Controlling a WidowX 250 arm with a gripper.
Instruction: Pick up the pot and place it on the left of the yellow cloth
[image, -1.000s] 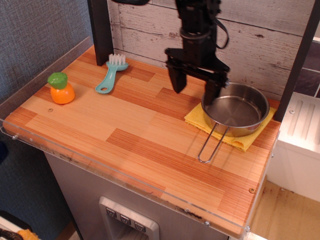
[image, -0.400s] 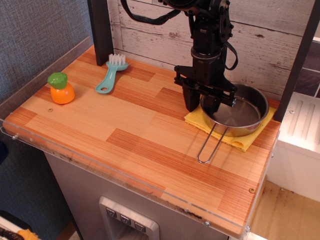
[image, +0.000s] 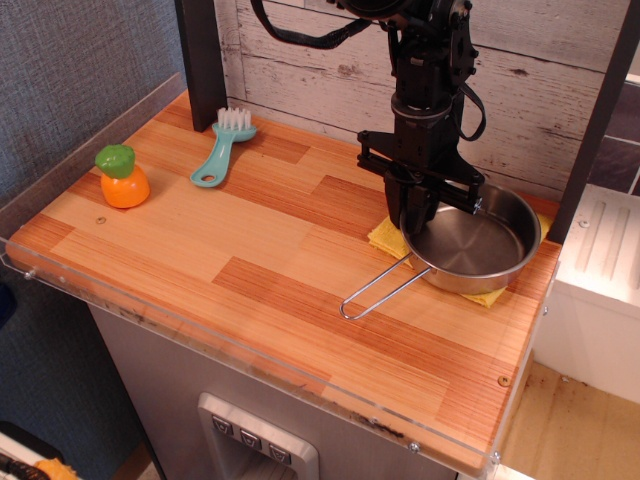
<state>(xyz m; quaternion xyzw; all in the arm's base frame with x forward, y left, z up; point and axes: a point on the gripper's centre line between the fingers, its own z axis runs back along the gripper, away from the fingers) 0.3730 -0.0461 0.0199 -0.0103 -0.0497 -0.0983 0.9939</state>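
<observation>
- Bare desk (image: 250, 260) lies left of the yellow cloth (image: 385, 236): the goal.
- The pot's (image: 470, 245) wire handle points left-forward; the pan sits on the cloth.
- The pincer (image: 418, 212) looks pressed onto the pot's left rim.

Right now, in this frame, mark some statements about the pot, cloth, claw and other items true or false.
1. The pot sits on the yellow cloth. True.
2. The pot's handle points toward the back wall. False: it points forward-left, over the bare table.
3. The claw is at the pot's left rim. True.
4. The teal brush lies right of the pot. False: it lies far left, near the back.
5. The orange toy fruit is inside the pot. False: it stands on the table near the left edge.
</observation>
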